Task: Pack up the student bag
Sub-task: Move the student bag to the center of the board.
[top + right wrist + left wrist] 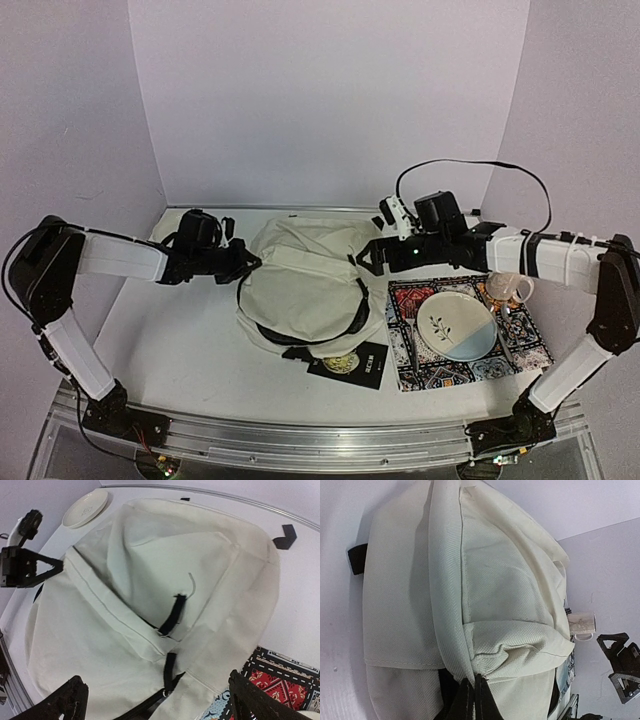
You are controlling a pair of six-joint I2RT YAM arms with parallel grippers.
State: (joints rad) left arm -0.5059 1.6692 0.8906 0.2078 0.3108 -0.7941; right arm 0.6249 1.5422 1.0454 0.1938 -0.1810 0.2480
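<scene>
The student bag (305, 285), a large cream fabric backpack, lies in the middle of the table between both arms. My left gripper (243, 262) is at its left edge. In the left wrist view its dark fingers (474, 682) are shut on a fold of the bag's fabric (490, 605). At the bag's right edge, my right gripper (365, 258) stands open, its fingertips wide apart over the cloth (155, 682) with nothing between them. Two black zipper pulls (172, 614) lie on the bag just ahead of it.
A black booklet (345, 362) pokes out from under the bag's near edge. To the right lies a patterned mat (520, 350) with a plate (457, 325) and a cup (510, 288). The right wrist view shows another white plate (86, 509) beyond the bag.
</scene>
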